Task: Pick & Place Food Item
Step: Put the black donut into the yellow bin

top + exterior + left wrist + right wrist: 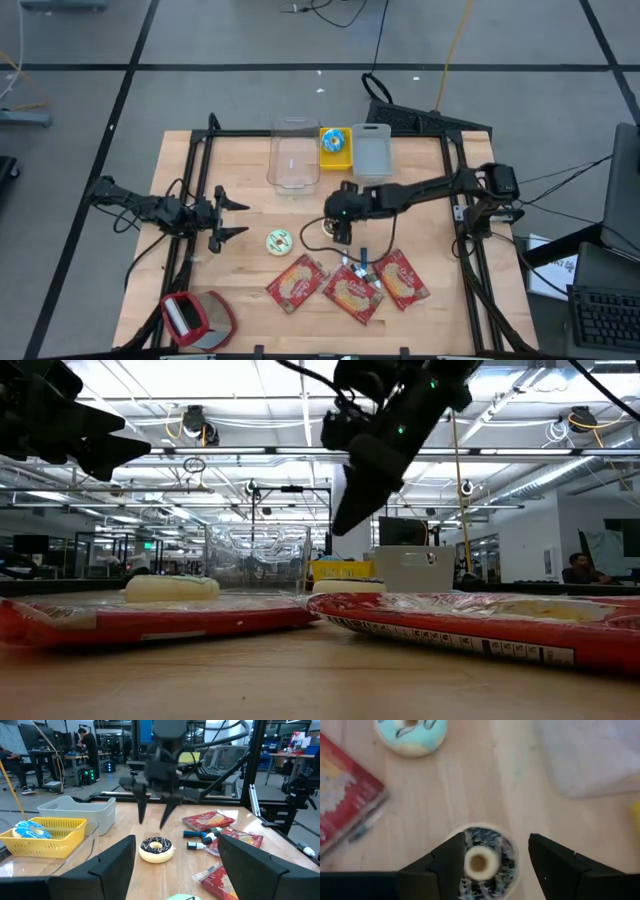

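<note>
A dark-frosted donut (156, 849) with a pale rim lies flat on the wooden table (250, 290) near its middle. My right gripper (154, 817) hangs just above this donut (482, 862), open and slanting down, one finger on each side and clear of it. In the high view the right gripper (340, 232) partly hides the donut. A blue-frosted donut (279, 240) lies to its left on the table. My left gripper (243, 219) waits open at the table's left side, pointing level toward the middle.
At the far edge stand a clear container (294, 155), a yellow basket (335, 147) holding a blue donut, and a grey bin (371, 152). Three red packets (352, 293) and some small tubes (365, 265) lie near the front. A red object (195, 318) sits front left.
</note>
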Available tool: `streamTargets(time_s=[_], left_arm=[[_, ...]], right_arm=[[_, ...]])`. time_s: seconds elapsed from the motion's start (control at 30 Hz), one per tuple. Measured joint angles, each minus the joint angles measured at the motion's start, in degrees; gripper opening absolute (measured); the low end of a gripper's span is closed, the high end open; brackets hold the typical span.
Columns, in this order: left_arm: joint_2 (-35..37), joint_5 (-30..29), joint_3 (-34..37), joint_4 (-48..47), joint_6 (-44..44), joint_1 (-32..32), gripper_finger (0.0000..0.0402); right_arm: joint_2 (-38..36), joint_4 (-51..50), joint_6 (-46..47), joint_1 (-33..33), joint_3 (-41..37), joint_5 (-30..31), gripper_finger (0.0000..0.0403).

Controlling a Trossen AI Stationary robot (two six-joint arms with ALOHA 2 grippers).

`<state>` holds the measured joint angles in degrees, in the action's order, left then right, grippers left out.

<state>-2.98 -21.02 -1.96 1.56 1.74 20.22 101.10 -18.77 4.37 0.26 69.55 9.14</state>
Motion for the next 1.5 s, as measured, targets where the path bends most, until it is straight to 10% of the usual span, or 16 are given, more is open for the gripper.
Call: streamTargets(time_s=[0.6, 1.5], left_arm=[[0.0, 0.0, 0.0, 0.0, 0.0, 0.0, 0.0285], [0.0, 0.0, 0.0, 0.0, 0.0, 0.0, 0.0285]], right_arm=[[0.1, 25.2, 1.8, -2.2, -16.5, -0.4, 0.0214], [0.0, 27.3, 3.1, -2.3, -18.5, -3.5, 0.0181]])
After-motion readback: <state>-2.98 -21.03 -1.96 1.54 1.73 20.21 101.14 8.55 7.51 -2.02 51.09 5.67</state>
